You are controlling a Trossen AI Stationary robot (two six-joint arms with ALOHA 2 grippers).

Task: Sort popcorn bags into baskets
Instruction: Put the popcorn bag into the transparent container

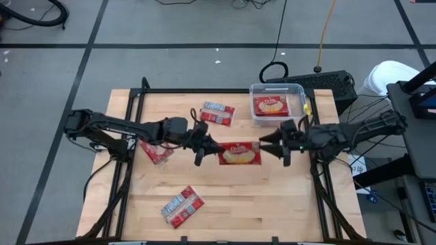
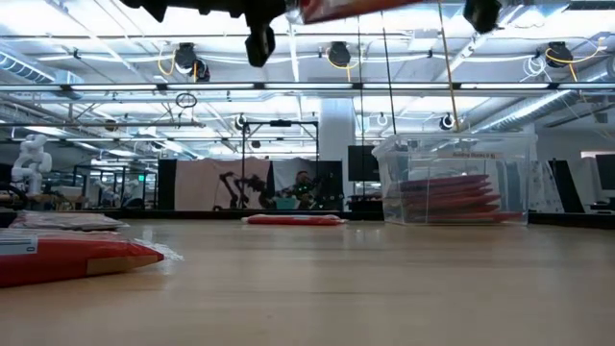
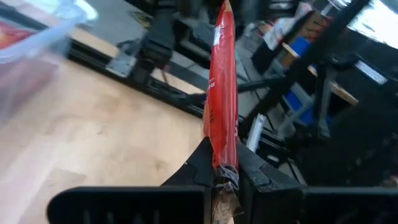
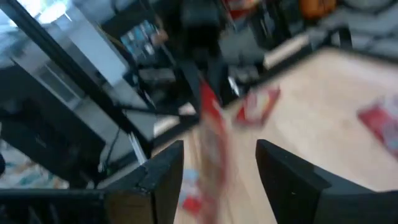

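Observation:
My left gripper [image 1: 215, 148] is shut on a red popcorn bag [image 1: 240, 154] that is held high over the table's middle, its popcorn picture facing up. My right gripper [image 1: 264, 145] stands open at the bag's right end; in its wrist view the blurred bag [image 4: 211, 140] shows between the spread fingers, and I cannot tell whether they touch it. The clear basket [image 1: 294, 88] stands at the far right with a red bag [image 1: 270, 105] lying inside. Three more bags rest flat on the table: one far of centre [image 1: 218, 113], one under the left arm [image 1: 155, 152], one near the front [image 1: 182, 206]. My left gripper pinches the bag's left short end [image 3: 224, 163] between its two fingers [image 3: 198, 163]. The fingers come nearly level from the table's left and lie along the bag. The bag sticks out from them toward the right arm, lifted clear of the table.
Black frame rails [image 1: 204, 91] run along the table's far edge and both sides. In the low view a bag [image 2: 77, 258] lies close at the left and another [image 2: 293, 219] farther back. Bare wood lies between the front bag and the right arm.

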